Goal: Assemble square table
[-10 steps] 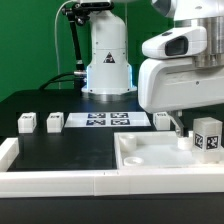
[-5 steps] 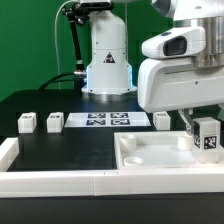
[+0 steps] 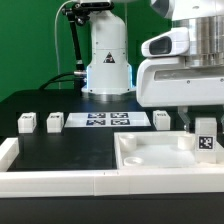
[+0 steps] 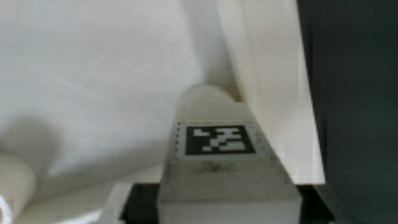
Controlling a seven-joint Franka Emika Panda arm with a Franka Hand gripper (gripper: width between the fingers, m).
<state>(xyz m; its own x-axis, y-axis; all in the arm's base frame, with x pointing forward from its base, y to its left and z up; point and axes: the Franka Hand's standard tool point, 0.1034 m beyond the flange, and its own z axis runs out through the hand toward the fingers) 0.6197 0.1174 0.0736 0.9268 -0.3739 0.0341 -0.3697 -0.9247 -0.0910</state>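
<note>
My gripper (image 3: 204, 127) is at the right edge of the exterior view, closed partway on one leg (image 3: 206, 141). In the wrist view the fingers (image 4: 146, 205) press on either side of the leg (image 4: 217, 150), with no gap showing between pad and block.

The leg stands upright, its long axis running straight down from my fingers. Its black tag faces the exterior camera. The wrist view shows the free end narrowing to a rounded tip that points away from me, into the table top (image 4: 107, 90) just beside the raised rim. So the leg hangs directly under my hand, its upper part between the pads and the rest sticking out below.

In the exterior view the leg sits over the near right corner of the table top (image 3: 150, 158), which fills the lower right of the frame. I cannot tell whether the tip touches the top.

The loose legs (image 3: 27, 122) (image 3: 54, 122) (image 3: 162, 120) stand in a row across the middle of the frame, well apart from my hand, either side of the marker board (image 3: 103, 121).
</note>
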